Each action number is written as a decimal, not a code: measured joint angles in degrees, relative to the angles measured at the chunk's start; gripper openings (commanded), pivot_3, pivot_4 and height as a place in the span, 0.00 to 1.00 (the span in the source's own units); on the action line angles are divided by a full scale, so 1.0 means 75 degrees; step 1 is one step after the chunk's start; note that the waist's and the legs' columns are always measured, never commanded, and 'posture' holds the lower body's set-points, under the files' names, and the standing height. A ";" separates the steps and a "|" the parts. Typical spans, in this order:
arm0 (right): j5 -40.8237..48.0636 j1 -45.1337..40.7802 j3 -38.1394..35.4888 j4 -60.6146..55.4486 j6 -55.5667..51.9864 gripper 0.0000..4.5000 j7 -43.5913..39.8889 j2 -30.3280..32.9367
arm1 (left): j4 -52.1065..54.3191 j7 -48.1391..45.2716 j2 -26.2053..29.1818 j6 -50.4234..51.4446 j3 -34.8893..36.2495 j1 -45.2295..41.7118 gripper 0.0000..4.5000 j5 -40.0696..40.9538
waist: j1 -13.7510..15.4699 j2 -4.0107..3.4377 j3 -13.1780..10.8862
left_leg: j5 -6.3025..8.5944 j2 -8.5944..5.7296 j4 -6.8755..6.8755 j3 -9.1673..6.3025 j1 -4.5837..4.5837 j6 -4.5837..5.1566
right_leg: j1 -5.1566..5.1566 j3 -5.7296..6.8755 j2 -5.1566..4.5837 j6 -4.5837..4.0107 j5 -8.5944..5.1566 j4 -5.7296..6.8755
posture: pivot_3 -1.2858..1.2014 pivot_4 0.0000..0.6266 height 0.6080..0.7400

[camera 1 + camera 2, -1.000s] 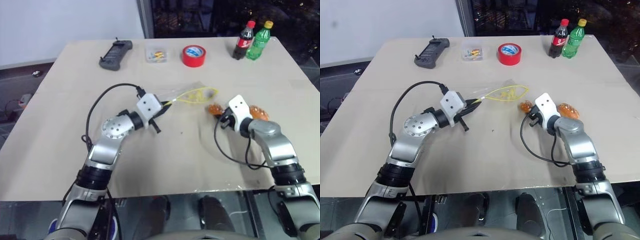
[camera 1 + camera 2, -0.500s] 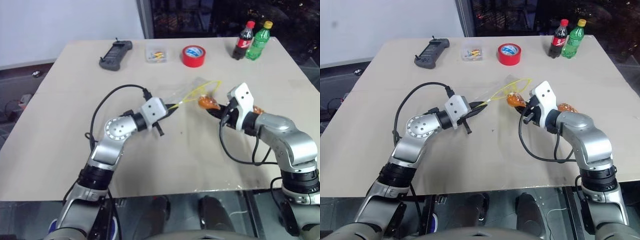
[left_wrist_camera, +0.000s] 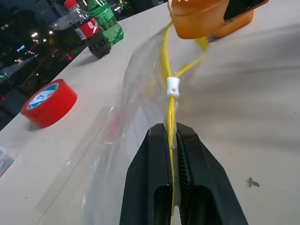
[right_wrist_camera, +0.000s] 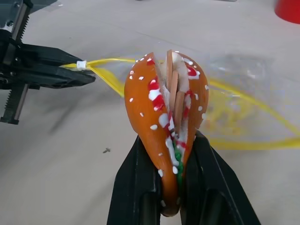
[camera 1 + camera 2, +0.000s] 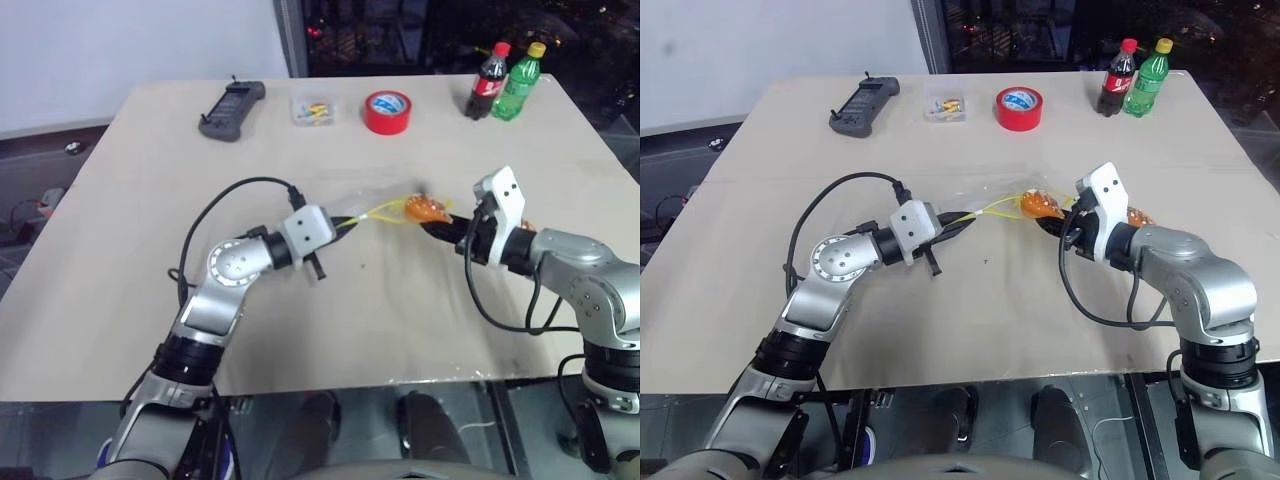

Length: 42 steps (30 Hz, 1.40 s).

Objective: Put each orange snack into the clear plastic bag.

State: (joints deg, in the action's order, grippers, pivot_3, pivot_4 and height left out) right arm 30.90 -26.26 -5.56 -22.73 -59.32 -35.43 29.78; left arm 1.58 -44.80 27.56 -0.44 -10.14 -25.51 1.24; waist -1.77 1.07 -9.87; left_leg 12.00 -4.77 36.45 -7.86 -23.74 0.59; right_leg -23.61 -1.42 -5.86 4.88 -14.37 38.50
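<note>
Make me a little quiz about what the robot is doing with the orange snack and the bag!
1. True or false: the right gripper is shut on an orange snack.
2. What does the left gripper pinch: (a) the red tape roll, (b) the yellow seal strip of the clear plastic bag, (c) the cola bottle?
3. Fill in: the second orange snack lies on the ____ behind the right arm.

Key
1. True.
2. b.
3. table.
</note>
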 measured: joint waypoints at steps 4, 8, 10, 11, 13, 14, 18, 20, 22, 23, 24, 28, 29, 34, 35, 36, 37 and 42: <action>-0.0030 -0.0001 0.0049 0.0011 -0.0011 0.01 0.0184 0.0003 | 0.0000 -0.0026 -0.0013 -0.0008 0.0000 -0.0002 0.00 0.0002 | 0.0002 0.0000 0.0000 | 0.0000 -0.0001 0.0000 -0.0001 0.0000 0.0000 | 0.0000 0.0001 -0.0001 0.0000 0.0000 0.0000 | 0.52 0.24 1.00; -0.0376 -0.0002 0.0622 0.0169 0.0169 0.01 0.0391 -0.0002 | 0.0001 -0.0117 -0.0083 -0.0031 -0.0046 -0.0017 0.00 0.0020 | -0.0016 0.0000 0.0000 | 0.0000 0.0000 0.0000 0.0001 0.0001 0.0000 | 0.0000 0.0000 0.0000 0.0000 0.0000 0.0000 | 0.52 0.24 1.00; -0.0532 -0.0011 0.0920 0.0283 0.0261 0.01 0.0509 -0.0145 | 0.0001 -0.0212 -0.0102 -0.0058 -0.0157 -0.0015 0.00 0.0020 | -0.0023 0.0000 0.0000 | 0.0000 0.0000 0.0000 0.0000 0.0001 0.0000 | 0.0000 0.0000 0.0000 0.0000 0.0000 0.0000 | 0.52 0.24 1.00; -0.0590 -0.0045 0.1062 0.0377 0.0278 0.01 0.0599 -0.0277 | 0.0006 -0.0274 -0.0100 -0.0102 -0.0222 -0.0001 0.00 0.0018 | -0.0030 0.0000 0.0000 | 0.0000 0.0000 0.0000 0.0000 0.0001 0.0000 | 0.0000 0.0000 0.0000 0.0000 0.0000 0.0000 | 0.52 0.24 1.00; -0.0665 -0.0207 0.1177 0.0553 0.0280 0.01 0.0775 -0.0632 | 0.0013 -0.0403 -0.0085 -0.0210 -0.0281 0.0044 0.00 0.0014 | -0.0060 0.0000 0.0000 | 0.0000 0.0001 0.0000 0.0003 0.0002 -0.0001 | -0.0001 -0.0002 0.0001 0.0000 0.0000 0.0001 | 0.52 0.24 1.00; -0.0686 -0.0321 0.1206 0.0662 0.0287 0.01 0.0885 -0.0875 | 0.0014 -0.0473 -0.0081 -0.0262 -0.0332 0.0076 0.00 0.0013 | -0.0075 -0.0001 0.0000 | -0.0001 0.0003 0.0000 0.0003 0.0004 -0.0001 | -0.0001 -0.0003 0.0003 0.0000 0.0000 0.0003 | 0.52 0.24 1.00; -0.0923 -0.0698 0.1291 0.1294 0.0502 0.01 0.1461 -0.1704 | 0.0015 -0.0684 -0.0039 -0.0466 -0.0519 0.0168 0.00 0.0015 | -0.0054 0.0000 0.0000 | -0.0001 0.0003 0.0000 -0.0004 0.0002 -0.0002 | -0.0003 0.0000 0.0005 -0.0001 0.0000 0.0004 | 0.52 0.24 1.00; -0.1196 -0.0772 0.1371 0.1633 0.0790 0.01 0.1669 -0.1864 | 0.0015 -0.0724 0.0027 -0.0531 -0.0505 0.0168 0.00 0.0022 | -0.0028 -0.0001 0.0000 | -0.0001 -0.0003 0.0000 -0.0003 0.0001 -0.0002 | -0.0002 -0.0001 0.0001 -0.0001 0.0000 0.0003 | 0.52 0.24 1.00; -0.1434 -0.0775 0.1463 0.1891 0.1058 0.23 0.1789 -0.1918 | 0.0014 -0.0743 0.0042 -0.0549 -0.0502 0.0168 0.00 0.0025 | -0.0018 -0.0001 0.0000 | -0.0001 -0.0007 0.0000 -0.0003 0.0000 -0.0002 | -0.0003 -0.0002 -0.0003 0.0000 0.0000 0.0001 | 0.52 0.24 1.00; -0.1541 -0.0773 0.1513 0.1991 0.1165 0.31 0.1809 -0.1933 | 0.0014 -0.0741 0.0041 -0.0552 -0.0499 0.0167 0.00 0.0029 | -0.0024 -0.0001 0.0000 | -0.0001 -0.0007 0.0000 -0.0003 0.0000 -0.0002 | -0.0003 -0.0002 -0.0003 -0.0001 0.0000 0.0001 | 0.52 0.24 1.00; -0.1634 -0.0763 0.1525 0.2063 0.1268 0.44 0.1829 -0.1945 | 0.0013 -0.0728 0.0040 -0.0552 -0.0493 0.0166 0.00 0.0030 | -0.0031 -0.0002 0.0000 | -0.0001 -0.0006 0.0000 -0.0003 0.0000 -0.0002 | -0.0005 -0.0001 -0.0002 -0.0001 0.0000 0.0002 | 0.52 0.24 1.00; -0.1865 -0.0693 0.1513 0.2067 0.1403 0.76 0.1958 -0.1878 | -0.0125 -0.0593 0.0042 -0.0546 -0.0336 0.0128 0.00 0.0025 | -0.0052 -0.0002 0.0000 | -0.0001 -0.0001 -0.0001 -0.0005 0.0002 -0.0002 | -0.0005 -0.0001 0.0005 -0.0001 0.0000 0.0004 | 0.52 0.24 1.00; -0.1842 -0.0597 0.1502 0.1914 0.1376 0.76 0.1934 -0.1825 | -0.0187 -0.0549 0.0047 -0.0547 -0.0285 0.0124 0.00 0.0019 | -0.0052 -0.0002 0.0000 | -0.0001 -0.0001 -0.0001 -0.0005 0.0001 -0.0002 | -0.0005 -0.0001 0.0005 -0.0001 0.0000 0.0004 | 0.52 0.24 1.00; -0.1292 -0.0119 0.1113 0.0614 0.0881 0.76 0.1521 -0.1177 | -0.0843 -0.0177 0.0157 -0.0571 -0.0038 -0.0058 0.00 -0.0159 | -0.0044 -0.0002 0.0000 | 0.0000 -0.0004 0.0000 -0.0005 0.0001 0.0000 | -0.0002 0.0000 0.0002 0.0000 0.0000 0.0003 | 0.52 0.24 1.00; -0.1195 -0.0089 0.1004 0.0380 0.0820 0.76 0.1440 -0.1066 | -0.0966 -0.0072 0.0156 -0.0586 0.0001 -0.0135 0.00 -0.0237 | -0.0040 -0.0002 0.0000 | 0.0000 -0.0004 0.0000 -0.0005 0.0001 0.0000 | -0.0003 0.0001 0.0003 0.0000 0.0000 0.0003 | 0.52 0.24 1.00; -0.1111 -0.0023 0.0926 0.0165 0.0789 0.76 0.1371 -0.0925 | -0.1085 0.0084 0.0151 -0.0644 0.0026 -0.0213 0.00 -0.0337 | -0.0038 -0.0002 0.0000 | 0.0000 -0.0004 0.0000 -0.0008 0.0001 0.0000 | -0.0002 0.0003 0.0003 0.0000 0.0000 0.0003 | 0.52 0.24 1.00; -0.1069 0.0043 0.0884 -0.0001 0.0796 0.76 0.1302 -0.0779 | -0.1211 0.0256 0.0134 -0.0740 0.0081 -0.0264 0.00 -0.0418 | -0.0032 -0.0001 0.0000 | 0.0000 -0.0004 0.0000 -0.0010 0.0001 0.0000 | -0.0001 0.0007 0.0003 0.0000 0.0000 0.0003 | 0.52 0.24 1.00; -0.1571 0.0370 0.0645 -0.0101 0.1652 0.95 0.1193 0.0227 | -0.1764 0.0721 -0.0012 -0.1074 0.0237 -0.0478 0.00 -0.0513 | -0.0020 -0.0001 0.0000 | -0.0001 -0.0011 0.0001 -0.0003 0.0000 0.0000 | 0.0000 0.0006 -0.0006 0.0002 0.0000 0.0002 | 0.52 0.24 1.00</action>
State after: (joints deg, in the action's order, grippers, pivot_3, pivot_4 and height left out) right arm 19.12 -23.48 -0.73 -23.49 -46.93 -26.49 31.48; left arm -11.65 -39.39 27.47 -8.49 -8.36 -29.10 -2.60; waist -1.92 1.07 -9.87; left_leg 11.99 -4.85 36.45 -7.88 -23.74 0.59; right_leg -23.61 -1.37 -5.90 4.89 -14.37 38.51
